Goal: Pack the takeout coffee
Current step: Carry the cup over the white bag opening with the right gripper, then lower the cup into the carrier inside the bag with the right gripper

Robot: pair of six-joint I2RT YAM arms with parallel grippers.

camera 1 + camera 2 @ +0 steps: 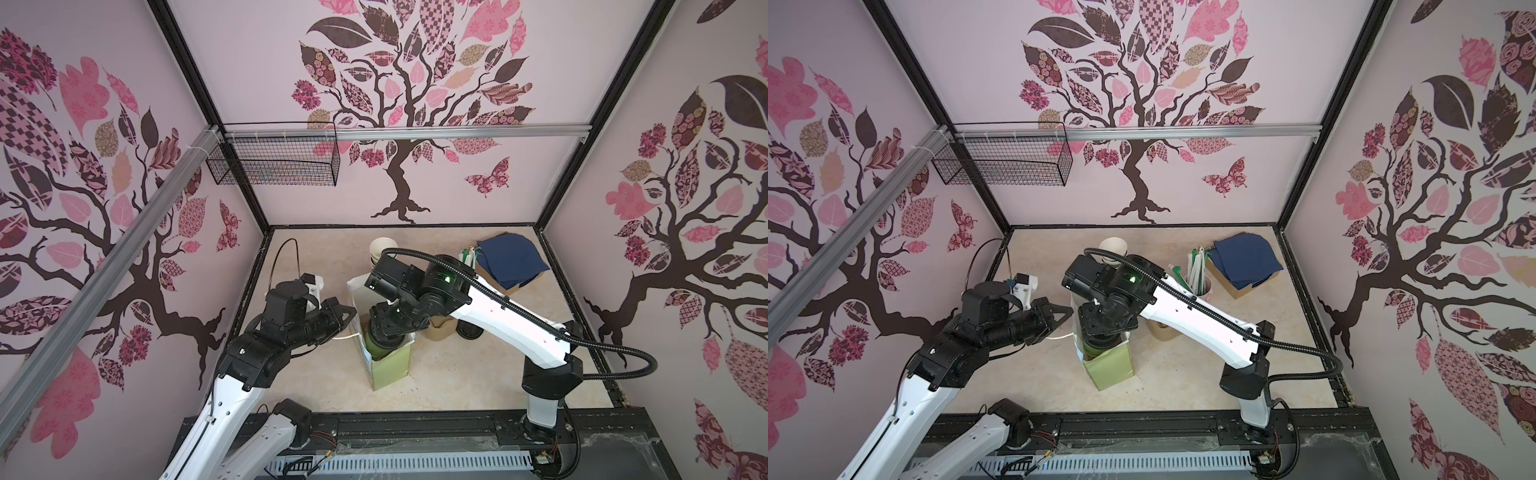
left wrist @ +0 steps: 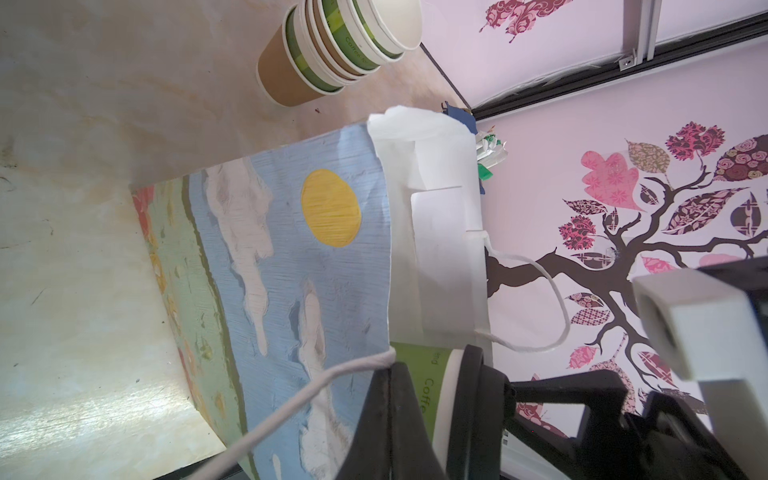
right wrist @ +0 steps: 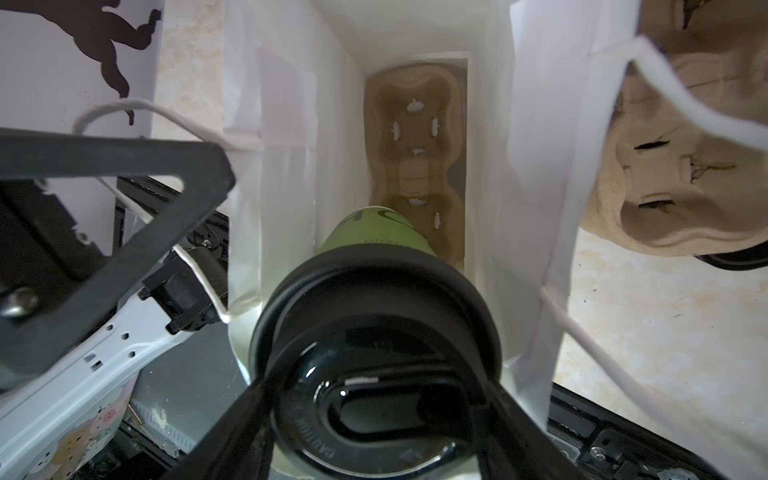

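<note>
The coffee cup [image 3: 370,232] hangs in the mouth of the paper bag [image 3: 286,124], above the cardboard carrier [image 3: 415,124] at its bottom. The right claw [image 3: 380,374] is clamped round the lid to lower it straight; the left claw [image 1: 348,313], closed, seems to pinch the bag's rim, holding it open.

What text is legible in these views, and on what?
"CAUTION": embossed on the black lid; rest of the ring unreadable.
"Coffe", then cut off: green side of the takeout coffee.
"Coffee": green band in the cup stack; following words blurred.
Other print: too small or blurred.
</note>
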